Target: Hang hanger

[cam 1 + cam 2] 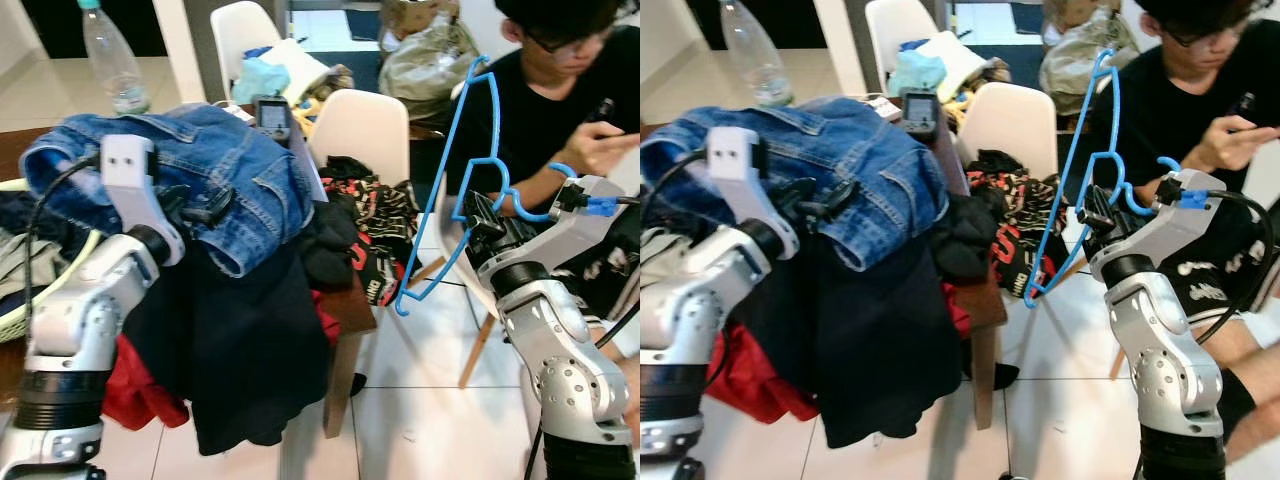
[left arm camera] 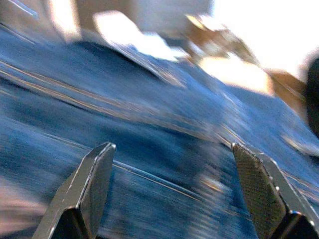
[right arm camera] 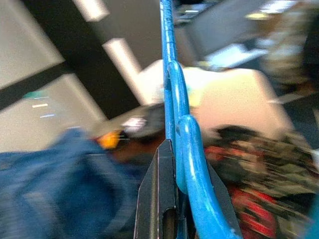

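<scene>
A blue plastic hanger (image 1: 447,190) hangs in the air on the right, its long bar slanting from upper right down to lower left. My right gripper (image 1: 487,208) is shut on the hanger near its hook, and in the right wrist view the blue hanger (image 3: 175,114) runs straight out between the closed fingers (image 3: 158,194). My left gripper (image 1: 205,208) is raised at the left, open, its fingers (image 2: 84,189) spread just in front of the denim jeans (image 1: 190,160) piled on the table.
A wooden table (image 1: 350,305) carries heaped clothes, a black garment (image 1: 235,340) hanging off its edge, a phone (image 1: 272,115) and a plastic bottle (image 1: 110,60). White chairs (image 1: 365,130) stand behind. A person in black (image 1: 560,110) sits close on the right.
</scene>
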`<state>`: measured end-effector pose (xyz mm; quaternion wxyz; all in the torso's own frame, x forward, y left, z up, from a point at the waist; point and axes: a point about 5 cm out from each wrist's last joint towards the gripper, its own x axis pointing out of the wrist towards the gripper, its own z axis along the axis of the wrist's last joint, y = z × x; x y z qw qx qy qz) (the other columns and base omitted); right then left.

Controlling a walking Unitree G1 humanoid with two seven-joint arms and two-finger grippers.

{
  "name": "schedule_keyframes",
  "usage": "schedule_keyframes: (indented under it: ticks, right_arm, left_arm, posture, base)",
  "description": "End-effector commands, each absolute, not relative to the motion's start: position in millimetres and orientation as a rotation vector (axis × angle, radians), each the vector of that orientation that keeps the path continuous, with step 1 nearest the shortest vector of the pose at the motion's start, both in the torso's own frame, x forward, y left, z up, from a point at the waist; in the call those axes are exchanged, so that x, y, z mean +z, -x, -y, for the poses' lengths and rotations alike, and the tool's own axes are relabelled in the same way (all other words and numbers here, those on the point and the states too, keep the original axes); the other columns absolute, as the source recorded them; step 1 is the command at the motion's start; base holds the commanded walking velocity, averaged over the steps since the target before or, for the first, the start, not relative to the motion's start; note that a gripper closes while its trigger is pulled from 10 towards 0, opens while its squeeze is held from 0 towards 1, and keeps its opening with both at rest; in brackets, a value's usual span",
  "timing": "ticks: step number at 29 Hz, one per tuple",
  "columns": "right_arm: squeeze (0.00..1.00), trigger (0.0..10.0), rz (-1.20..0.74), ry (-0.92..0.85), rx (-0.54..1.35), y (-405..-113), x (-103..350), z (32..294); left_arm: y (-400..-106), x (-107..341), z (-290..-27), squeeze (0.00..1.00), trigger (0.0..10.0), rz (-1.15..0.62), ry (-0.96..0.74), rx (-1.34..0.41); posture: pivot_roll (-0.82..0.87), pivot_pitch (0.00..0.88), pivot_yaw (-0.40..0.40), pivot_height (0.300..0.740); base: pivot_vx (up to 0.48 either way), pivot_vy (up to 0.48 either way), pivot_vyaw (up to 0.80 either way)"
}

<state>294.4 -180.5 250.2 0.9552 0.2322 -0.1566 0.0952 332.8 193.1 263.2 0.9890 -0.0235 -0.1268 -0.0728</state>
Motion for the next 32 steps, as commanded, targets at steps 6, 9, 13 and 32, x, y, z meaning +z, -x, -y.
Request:
schedule_keyframes:
  ticks: [6,9,13,32]
  right_arm:
    - [0.00,10.0,0.380,-0.480,0.264,-295,261,168]
    - [0.00,10.0,0.377,-0.475,0.291,-297,260,159]
    - [0.00,10.0,0.371,-0.472,0.314,-298,256,151]
    - [0.00,10.0,0.365,-0.428,0.280,-303,250,150]
  left_arm:
    - [-321,298,-197,0.00,10.0,0.436,-0.033,-0.032]
    - [-307,322,-183,0.00,10.0,0.561,-0.110,-0.028]
    - [-294,353,-179,0.00,10.0,0.719,-0.191,0.025]
    - [-319,241,-273,0.00,10.0,0.288,0.052,0.367]
  posture:
    - [0.07,0.144,0.012,0.740]
    - [0.08,0.143,0.007,0.740]
    - [0.08,0.141,0.001,0.740]
    - [0.09,0.128,0.005,0.740]
  base:
    - [0.000,0.000,0.80]
    - [0.000,0.000,0.80]
    - [0.000,0.000,0.80]
    - [0.000,0.013,0.63]
